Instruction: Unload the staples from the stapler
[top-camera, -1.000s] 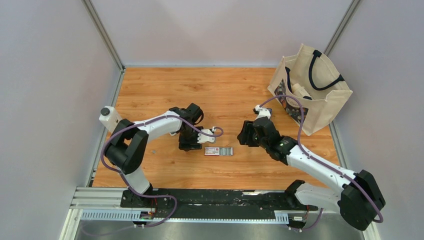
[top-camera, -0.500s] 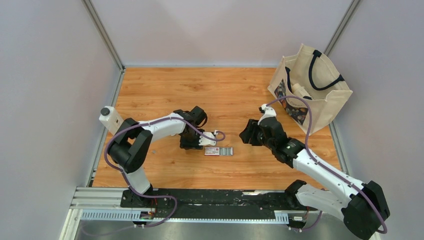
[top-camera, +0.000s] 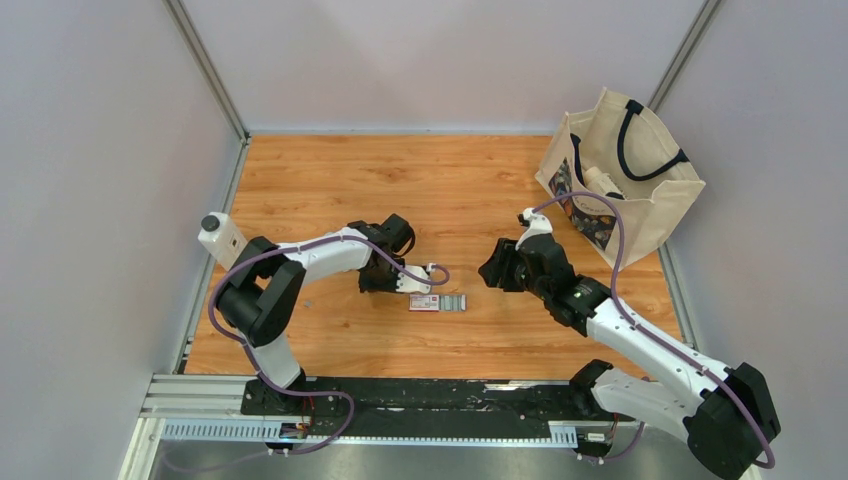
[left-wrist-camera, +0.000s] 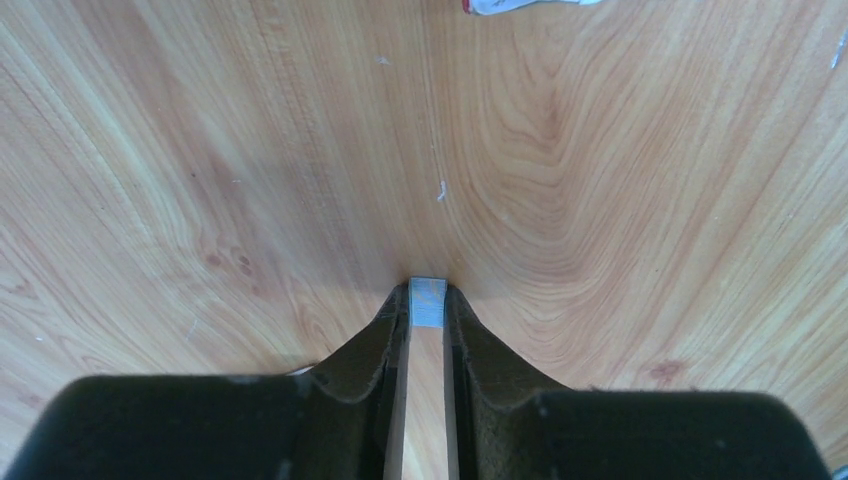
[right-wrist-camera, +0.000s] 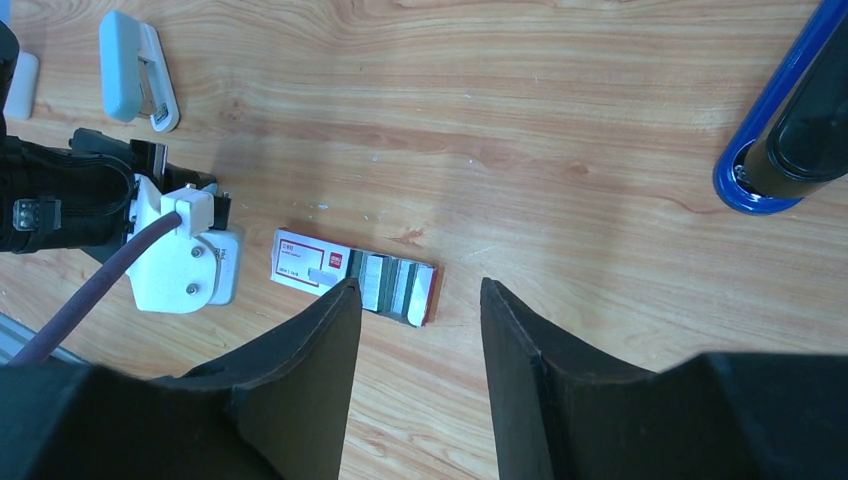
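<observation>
My left gripper (left-wrist-camera: 428, 302) is down at the wooden table, shut on a thin silver strip of staples (left-wrist-camera: 428, 296) whose end shows between the fingertips. In the top view the left gripper (top-camera: 378, 288) sits just left of a pink-and-white box (top-camera: 424, 302). More staples (top-camera: 455, 302) lie in grey strips at that box's right end, and the staples (right-wrist-camera: 395, 285) and box (right-wrist-camera: 310, 262) also show in the right wrist view. My right gripper (right-wrist-camera: 420, 290) hovers open and empty above the table, right of the box (top-camera: 492, 270). The stapler (right-wrist-camera: 775, 130), a dark-blue bar with a darker end, lies at the right edge.
A beige tote bag (top-camera: 625, 185) with dark handles stands at the back right. A small white device (top-camera: 220, 238) sits at the table's left edge. A pale blue-white object (right-wrist-camera: 135, 70) lies beyond the left gripper. Grey walls enclose the table.
The left gripper's jaws have closed onto the silver strip as the gripper settled lower at the table. The right gripper shifted slightly up and right, then held still.
</observation>
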